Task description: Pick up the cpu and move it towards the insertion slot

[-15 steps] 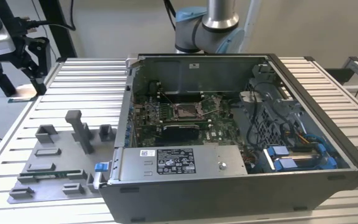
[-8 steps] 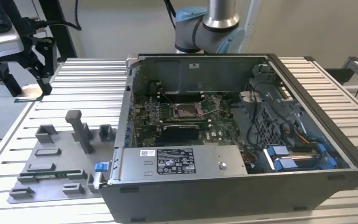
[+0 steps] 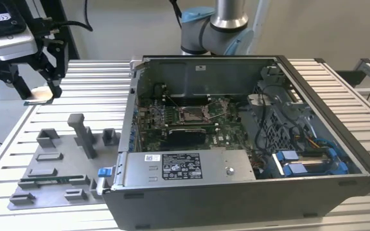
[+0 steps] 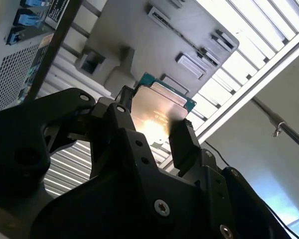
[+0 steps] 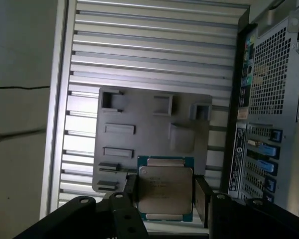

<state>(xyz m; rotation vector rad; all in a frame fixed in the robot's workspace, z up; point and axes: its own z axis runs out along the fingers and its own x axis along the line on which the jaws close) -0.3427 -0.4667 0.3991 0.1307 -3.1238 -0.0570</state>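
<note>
Item 1: the desk carries everything you have here.
Item 2: the computer case lies open on the desk, toward the exterior view's right.
Item 3: the insertion slot sits on the board inside the computer case, nearer its rear wall.
Item 4: the fixture plate lies flat on the desk, just beside the case on the exterior view's left.
Item 5: the memory stick lies on the fixture plate, near its front edge.
Item 6: the arm base stands behind the case.
Item 7: the claw hangs above the desk at the exterior view's far left, behind the plate and well apart from the slot.
Item 8: the cpu is clamped between the claw's fingers, clear of the desk.
</note>
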